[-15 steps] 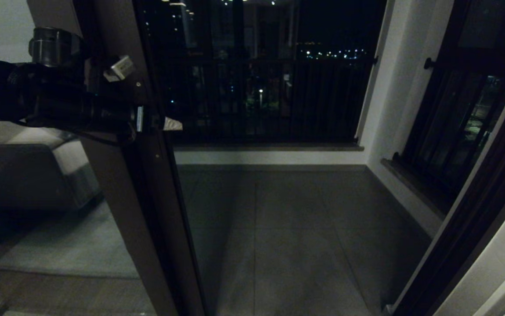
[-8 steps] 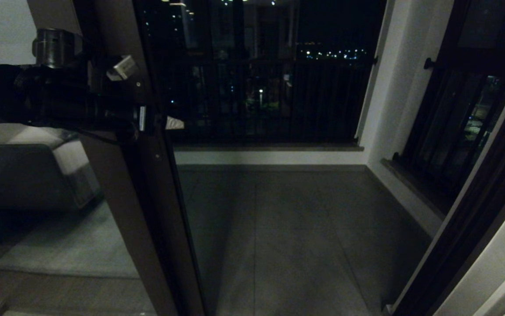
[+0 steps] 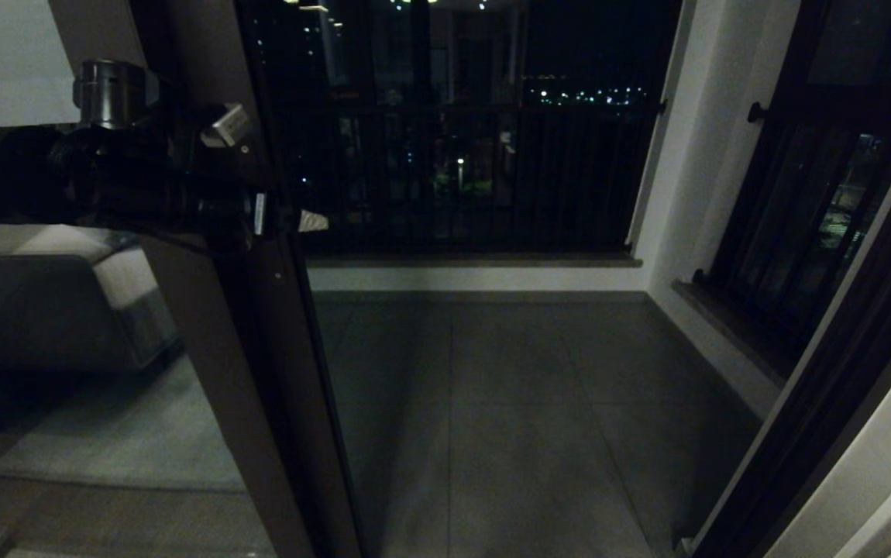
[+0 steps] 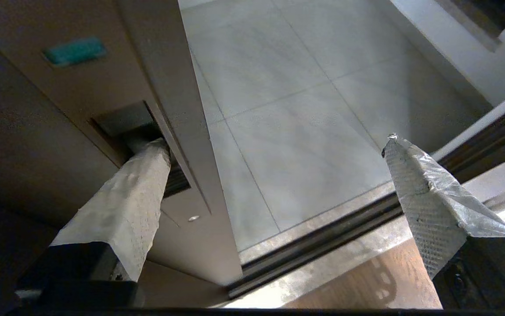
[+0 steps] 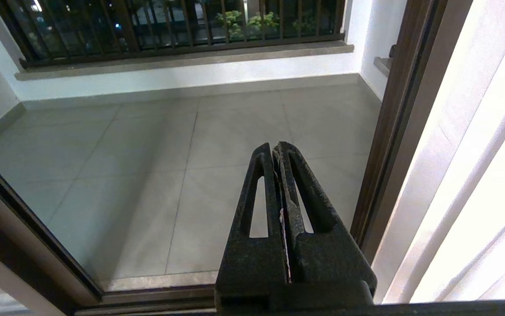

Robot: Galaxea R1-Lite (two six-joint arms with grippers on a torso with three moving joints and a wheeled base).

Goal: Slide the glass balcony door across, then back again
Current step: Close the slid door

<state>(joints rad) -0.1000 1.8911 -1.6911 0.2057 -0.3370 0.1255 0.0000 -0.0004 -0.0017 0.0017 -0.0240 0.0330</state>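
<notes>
1. Two fingers of the left gripper (image 4: 274,145) stand spread wide on either side of the edge of the glass balcony door (image 3: 259,372), gripping nothing
2. One taped finger (image 4: 125,206) has its tip in the recessed handle (image 4: 125,125) on the door's brown stile; whether it presses the metal cannot be told
3. Its partner finger (image 4: 428,197) hangs free past the door's edge, over the tiled balcony floor (image 4: 305,109) and the dark floor track (image 4: 336,232)
4. Seen from the head, the left arm reaches level across to the stile, and the door stands slid to that arm's side, with the open doorway on the far side of the gripper
5. Beyond the gripper's free finger lie the black-barred railing (image 3: 476,178) and the white side wall (image 3: 693,186)
6. Idle, the right gripper (image 5: 276,151) has its black fingers pressed together, empty, pointing out over the tiles near the brown door frame (image 5: 393,127)
</notes>
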